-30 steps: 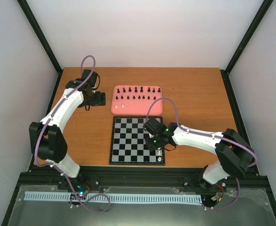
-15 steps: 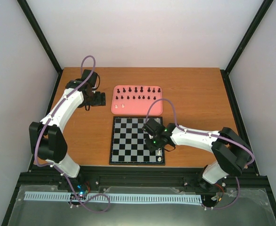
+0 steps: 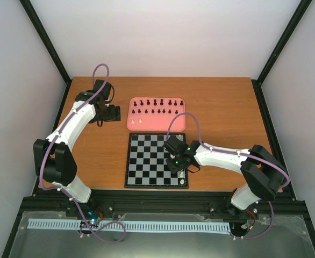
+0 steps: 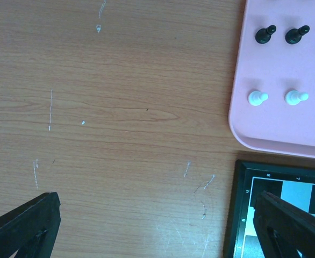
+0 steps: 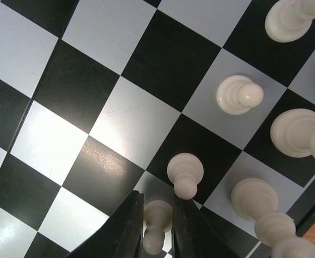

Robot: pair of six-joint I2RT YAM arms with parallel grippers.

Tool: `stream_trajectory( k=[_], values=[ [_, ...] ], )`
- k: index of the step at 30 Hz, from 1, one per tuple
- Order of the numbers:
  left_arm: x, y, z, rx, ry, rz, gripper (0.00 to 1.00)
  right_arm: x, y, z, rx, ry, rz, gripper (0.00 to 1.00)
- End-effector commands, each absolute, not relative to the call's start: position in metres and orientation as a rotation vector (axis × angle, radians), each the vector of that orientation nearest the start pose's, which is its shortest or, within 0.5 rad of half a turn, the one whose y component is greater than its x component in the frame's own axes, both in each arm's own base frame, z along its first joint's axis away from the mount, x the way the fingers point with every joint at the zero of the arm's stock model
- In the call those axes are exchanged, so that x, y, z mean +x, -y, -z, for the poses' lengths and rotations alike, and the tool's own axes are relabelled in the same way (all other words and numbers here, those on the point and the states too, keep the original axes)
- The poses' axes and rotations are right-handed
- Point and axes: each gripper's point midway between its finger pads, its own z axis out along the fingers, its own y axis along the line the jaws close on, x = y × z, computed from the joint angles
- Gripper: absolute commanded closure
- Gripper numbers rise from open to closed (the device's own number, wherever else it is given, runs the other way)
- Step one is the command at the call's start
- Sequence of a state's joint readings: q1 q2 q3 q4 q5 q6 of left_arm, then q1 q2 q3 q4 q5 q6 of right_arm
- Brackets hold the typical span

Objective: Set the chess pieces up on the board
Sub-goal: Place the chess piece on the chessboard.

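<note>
The board (image 3: 147, 161) lies at the middle of the table's front edge. My right gripper (image 3: 180, 170) is low over its near right squares, opening slightly, with a cream pawn (image 5: 156, 226) standing between the dark fingers (image 5: 128, 226). Beside it stand another cream pawn (image 5: 185, 173), a third pawn (image 5: 238, 95) and several larger cream pieces (image 5: 296, 131) along the board's right edge. Black pieces (image 3: 155, 106) and two cream pawns (image 4: 257, 98) stand in the pink tray (image 3: 168, 123). My left gripper (image 3: 101, 119) is open and empty over bare table left of the tray.
In the left wrist view the tray's corner (image 4: 243, 129) and the board's far left corner (image 4: 238, 215) sit close together. Black frame posts stand at the table's back corners.
The right arm's forearm and elbow have shifted slightly left; its gripper stays over the board's near right squares, empty. The left arm has not moved.
</note>
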State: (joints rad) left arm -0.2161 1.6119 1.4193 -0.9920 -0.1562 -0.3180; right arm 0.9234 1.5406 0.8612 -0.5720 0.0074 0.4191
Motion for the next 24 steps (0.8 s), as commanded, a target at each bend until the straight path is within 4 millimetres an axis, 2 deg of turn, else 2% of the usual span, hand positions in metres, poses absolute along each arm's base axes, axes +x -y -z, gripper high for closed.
stream_trajectory(
  k=[1, 5, 11, 17, 20, 24],
  values=[
    [0.374, 0.055, -0.171, -0.178, -2.691, -0.066, 0.00, 0.193, -0.252, -0.038, -0.729, -2.778, -0.267, 0.80],
    [0.374, 0.055, -0.174, -0.178, -2.686, -0.064, 0.00, 0.195, -0.255, -0.051, -0.733, -2.754, -0.283, 0.73],
    [0.375, 0.056, -0.176, -0.177, -2.683, -0.057, 0.00, 0.204, -0.266, -0.086, -0.739, -2.708, -0.316, 0.61],
    [0.375, 0.056, -0.175, -0.179, -2.685, -0.055, 0.00, 0.212, -0.279, -0.122, -0.770, -2.656, -0.356, 0.60],
    [0.375, 0.055, -0.175, -0.177, -2.683, -0.059, 0.00, 0.222, -0.288, -0.138, -0.773, -2.617, -0.355, 0.58],
    [0.376, 0.055, -0.179, -0.179, -2.677, -0.060, 0.00, 0.248, -0.314, -0.150, -0.803, -2.600, -0.344, 0.56]
  ],
)
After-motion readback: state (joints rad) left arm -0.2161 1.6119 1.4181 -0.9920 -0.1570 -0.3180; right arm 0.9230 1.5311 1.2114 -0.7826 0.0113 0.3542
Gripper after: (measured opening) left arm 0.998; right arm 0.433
